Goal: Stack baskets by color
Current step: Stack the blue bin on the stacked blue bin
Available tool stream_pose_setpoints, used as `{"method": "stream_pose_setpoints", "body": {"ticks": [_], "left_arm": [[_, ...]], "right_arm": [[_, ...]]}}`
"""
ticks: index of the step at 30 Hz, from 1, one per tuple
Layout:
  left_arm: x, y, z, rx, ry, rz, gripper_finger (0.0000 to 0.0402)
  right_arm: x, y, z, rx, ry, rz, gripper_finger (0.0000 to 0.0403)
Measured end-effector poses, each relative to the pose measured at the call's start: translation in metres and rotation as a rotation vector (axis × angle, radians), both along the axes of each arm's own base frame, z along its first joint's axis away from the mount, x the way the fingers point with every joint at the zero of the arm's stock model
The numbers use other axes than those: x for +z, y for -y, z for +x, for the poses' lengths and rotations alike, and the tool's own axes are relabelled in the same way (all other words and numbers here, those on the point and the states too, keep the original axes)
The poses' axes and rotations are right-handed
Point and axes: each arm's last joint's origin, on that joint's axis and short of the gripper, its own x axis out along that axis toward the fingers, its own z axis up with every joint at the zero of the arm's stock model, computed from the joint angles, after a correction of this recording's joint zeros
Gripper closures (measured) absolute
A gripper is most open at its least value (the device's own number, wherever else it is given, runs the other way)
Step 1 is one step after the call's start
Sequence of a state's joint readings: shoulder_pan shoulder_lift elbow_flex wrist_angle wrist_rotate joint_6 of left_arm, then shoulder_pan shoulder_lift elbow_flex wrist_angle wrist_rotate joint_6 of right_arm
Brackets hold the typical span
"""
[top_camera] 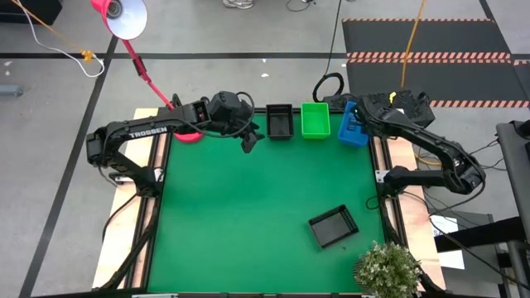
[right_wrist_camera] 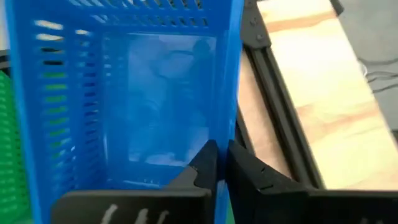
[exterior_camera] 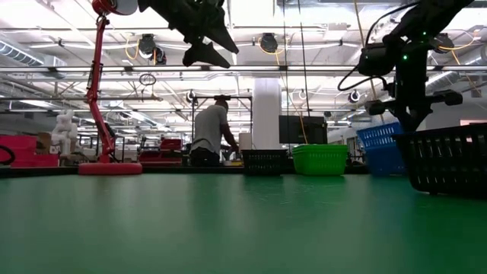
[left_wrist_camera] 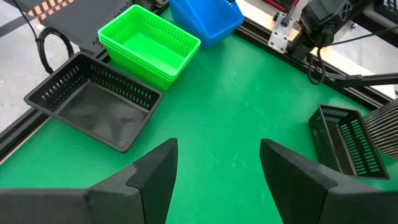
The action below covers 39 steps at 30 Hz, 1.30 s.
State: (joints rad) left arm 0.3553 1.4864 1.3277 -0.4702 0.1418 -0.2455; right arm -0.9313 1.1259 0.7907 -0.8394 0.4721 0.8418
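- The blue basket (right_wrist_camera: 124,99) is translucent, glossy plastic with slotted sides.
- The green baskets (left_wrist_camera: 149,46) are bright, smooth plastic with fine mesh walls.
- The black basket (left_wrist_camera: 93,106) is dark plastic, its floor slightly shiny.
- The table (top_camera: 248,207) has a matt green covering, smooth and faintly scuffed.
- The boards (right_wrist_camera: 311,81) beside it are pale bare wood with visible grain.
- The table's frame rails (right_wrist_camera: 280,137) look like black metal.

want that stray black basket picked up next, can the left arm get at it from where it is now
Probably yes. The left gripper hangs open above the mat by the far row, and only bare green mat lies between it and the lone black basket. The right gripper is busy, shut on the blue basket.
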Motion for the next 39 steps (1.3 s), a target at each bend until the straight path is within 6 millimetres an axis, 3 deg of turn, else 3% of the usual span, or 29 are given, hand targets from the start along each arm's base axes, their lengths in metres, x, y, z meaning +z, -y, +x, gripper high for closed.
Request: {"method": "stream_pose_setpoints", "body": {"ticks": [15, 22, 30, 39], "left_arm": [[0.000, -0.001, 0.000, -0.002, -0.001, 0.002, 0.0174], [-0.001, -0.003, -0.001, 0.002, -0.008, 0.002, 0.0174], [-0.002, -0.003, -0.002, 0.002, -0.019, -0.002, 0.0174], [-0.002, -0.002, -0.003, 0.001, -0.029, -0.004, 0.0174]], "right_arm": [[-0.011, -0.005, -0.001, -0.035, 0.051, 0.050, 0.0316], [-0.005, -0.007, -0.003, -0.022, 0.064, 0.043, 0.0262], [0.016, -0.020, -0.005, 0.224, 0.212, 0.077, 0.0221], [0.025, -0.048, -0.015, 0.477, 0.365, 0.253, 0.0247]]}}
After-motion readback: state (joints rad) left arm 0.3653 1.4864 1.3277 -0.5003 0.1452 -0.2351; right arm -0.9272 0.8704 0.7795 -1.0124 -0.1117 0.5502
